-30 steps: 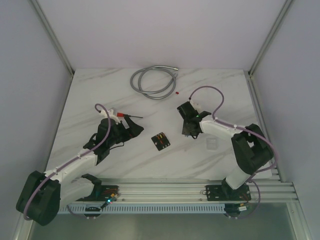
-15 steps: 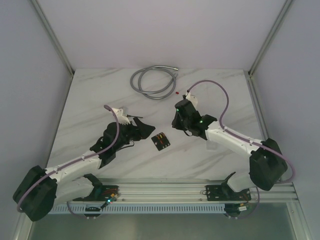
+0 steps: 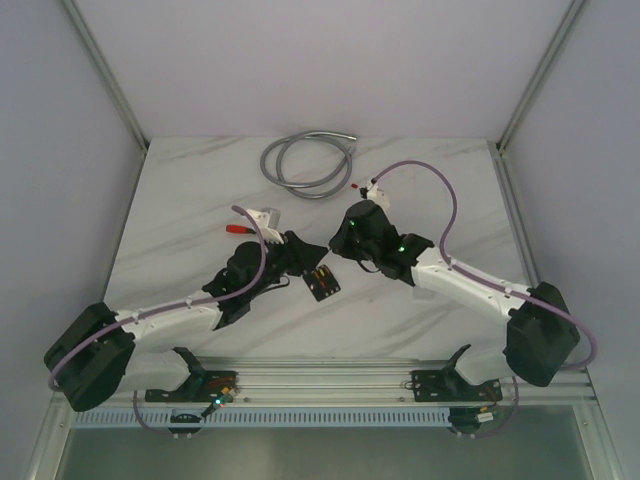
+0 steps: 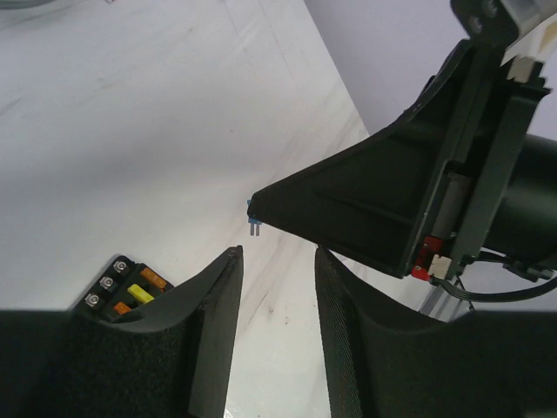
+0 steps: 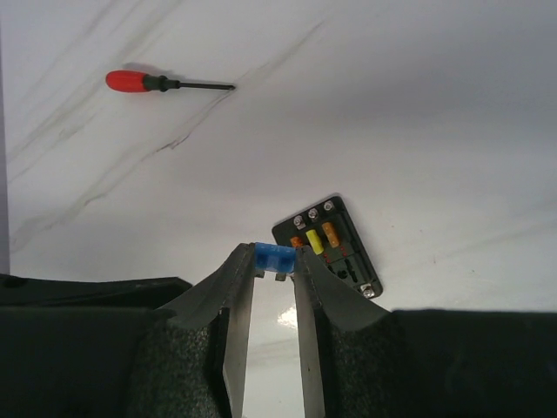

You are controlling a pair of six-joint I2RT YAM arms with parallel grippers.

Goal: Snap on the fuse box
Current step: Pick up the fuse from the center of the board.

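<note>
— Where did the top camera sit?
— High above and behind the arm bases. It looked down on the whole table point(image 3: 180, 200), with the bases at six o'clock.
— And the wrist cameras?
— Each sat close behind its own tips. The one on the left gripper point(image 4: 278, 252) faced two o'clock, low over the marble. The one on the right gripper point(image 5: 275, 258) faced nine o'clock and tilted downward.
— What did the views share?
— All three caught the fuse box point(image 3: 321, 283). Both wrist views showed the blue fuse point(image 5: 271, 255).
</note>
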